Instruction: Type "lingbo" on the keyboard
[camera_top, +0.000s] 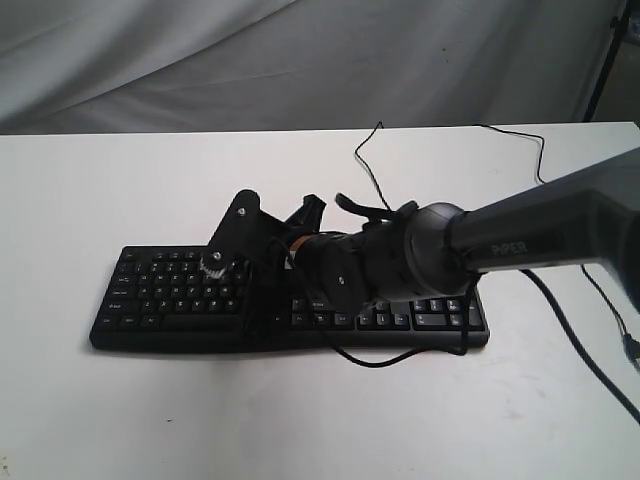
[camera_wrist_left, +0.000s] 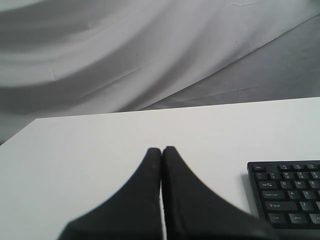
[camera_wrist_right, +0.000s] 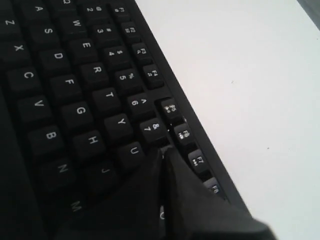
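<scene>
The long black keyboard (camera_top: 170, 290) lies across the middle of the white table (camera_top: 300, 420). My right arm reaches over it from the right. The right gripper (camera_top: 262, 268) is shut and empty, its tip low over the key rows left of centre. In the right wrist view the right gripper (camera_wrist_right: 164, 152) points down at the keyboard (camera_wrist_right: 75, 90), tips just past the U and 7 keys; the key beneath is hidden. My left gripper (camera_wrist_left: 161, 149) is shut and empty over bare table, with the left end of the keyboard (camera_wrist_left: 290, 195) off to one side. The exterior view does not show it.
The keyboard's thin black cable (camera_top: 365, 165) runs to the table's far edge. Another cable (camera_top: 570, 330) trails along the right side of the table. Grey cloth (camera_top: 300, 60) hangs behind the table, and a black stand leg (camera_top: 600, 70) is at the back right.
</scene>
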